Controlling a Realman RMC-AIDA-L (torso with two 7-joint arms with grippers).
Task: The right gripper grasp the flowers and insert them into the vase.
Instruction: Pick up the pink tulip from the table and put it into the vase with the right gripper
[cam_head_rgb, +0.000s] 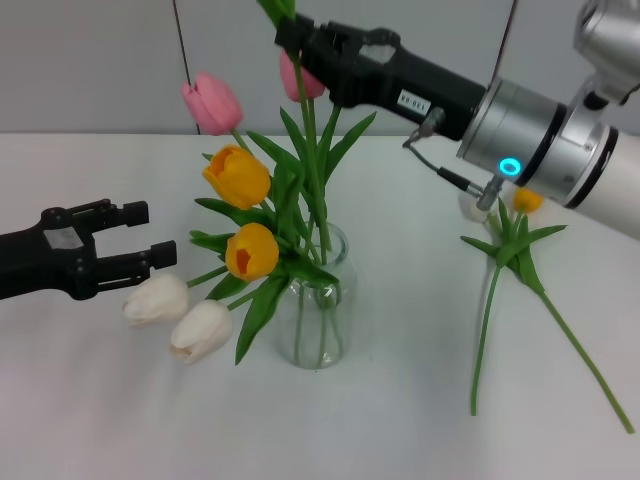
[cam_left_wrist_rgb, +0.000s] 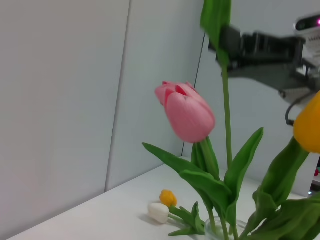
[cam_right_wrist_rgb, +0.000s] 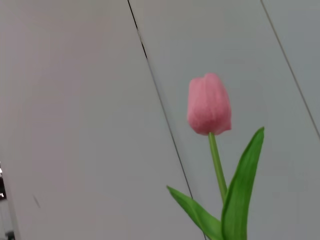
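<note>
Upright pink tulip before grey wall

The black, blocky right hand bears a small white number label and joins a silver-white cylindrical arm with a glowing cyan ring light and thin dark cables. The matte black left hand has two stubby fingers.

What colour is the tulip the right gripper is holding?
Pink tulip, clearest in the right wrist view.

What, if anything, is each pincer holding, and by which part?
The right pincer grips a tulip stem near its top, lower end in the vase. The left pincer is open, holding nothing.
</note>
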